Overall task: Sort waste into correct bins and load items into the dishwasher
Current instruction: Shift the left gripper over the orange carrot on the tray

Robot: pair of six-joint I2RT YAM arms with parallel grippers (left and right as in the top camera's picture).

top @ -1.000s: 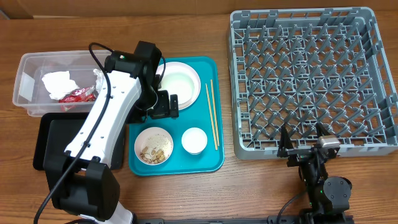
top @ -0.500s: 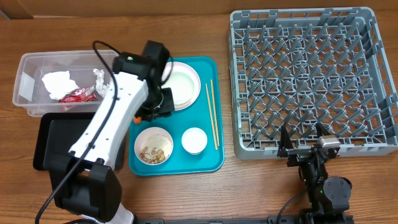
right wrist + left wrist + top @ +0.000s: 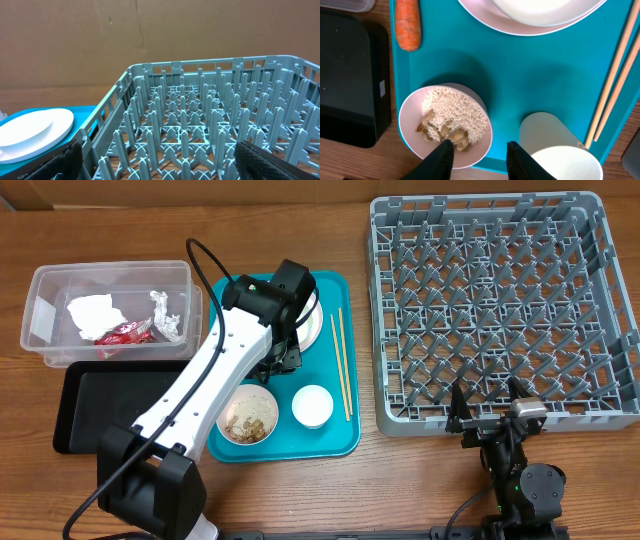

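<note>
Hovering with left gripper (image 3: 479,145) narrowly parted, empty, over teal tray's (image 3: 520,75) bare middle, behind rice bowl. Sitting with right gripper (image 3: 485,395) spread wide at dish rack's (image 3: 377,310) front edge.

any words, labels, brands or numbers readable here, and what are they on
None can be read in any view.
Red snack wrapper in the clear tub: print too small.
White sticker on the tub: too blurred.
Small label on the black tray: too small.
</note>
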